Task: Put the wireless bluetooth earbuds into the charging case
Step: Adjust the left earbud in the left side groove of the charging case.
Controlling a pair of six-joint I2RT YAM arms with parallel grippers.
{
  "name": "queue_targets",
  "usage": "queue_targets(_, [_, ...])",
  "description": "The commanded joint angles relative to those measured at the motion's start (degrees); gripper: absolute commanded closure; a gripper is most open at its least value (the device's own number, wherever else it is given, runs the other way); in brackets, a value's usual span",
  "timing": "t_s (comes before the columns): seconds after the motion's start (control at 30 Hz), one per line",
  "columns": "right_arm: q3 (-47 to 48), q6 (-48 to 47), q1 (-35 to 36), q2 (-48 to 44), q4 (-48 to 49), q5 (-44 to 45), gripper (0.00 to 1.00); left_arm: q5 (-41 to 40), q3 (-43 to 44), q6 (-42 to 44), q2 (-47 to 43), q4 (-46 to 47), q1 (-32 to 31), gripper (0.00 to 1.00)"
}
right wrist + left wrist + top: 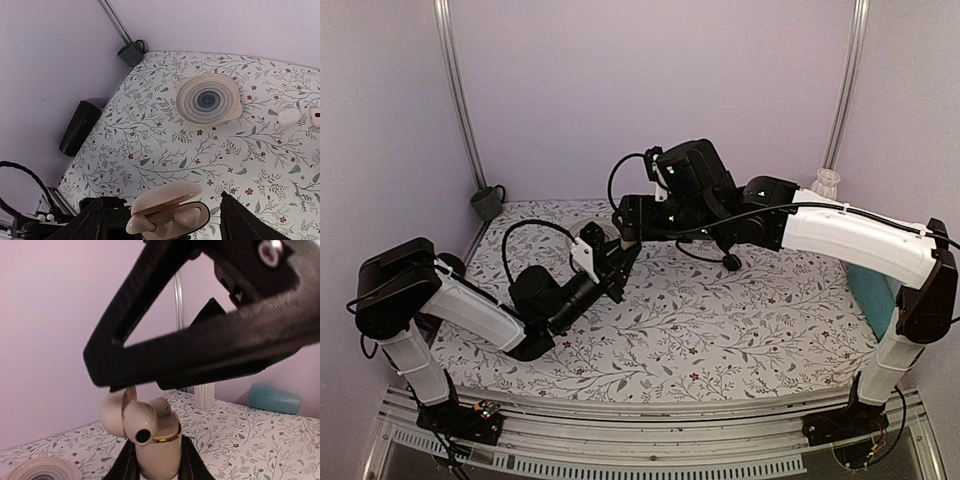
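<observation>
— Around the charging case [170,216], what else do you see?
— Beyond the case lies one cream plate [209,100], farther beyond one dark cup [131,52]. Two small white pieces [288,116] lie to the side; I cannot tell what they are.
— How many earbuds [140,422]?
— Two, both at the open case: one sits inside, one sticks out at its edge.
— And the fingers?
— The left gripper [157,465] is closed on the case body. The right gripper [162,197] hangs over the case, spread wide, one finger each side, holding nothing.
</observation>
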Motion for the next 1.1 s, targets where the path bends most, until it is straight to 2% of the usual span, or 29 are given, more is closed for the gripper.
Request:
queue_targets(0.0, [1.6, -0.7, 0.4, 1.7, -3.4, 0.4, 0.22, 0.2, 1.0, -0.2, -1.1, -0.1, 0.4, 1.00])
queue_targets(1.07, [-1.2, 0.4, 0.4, -0.3, -4.3, 0.7, 0.26, 0.1, 0.7, -0.4, -1.3, 0.8, 0.4, 1.00])
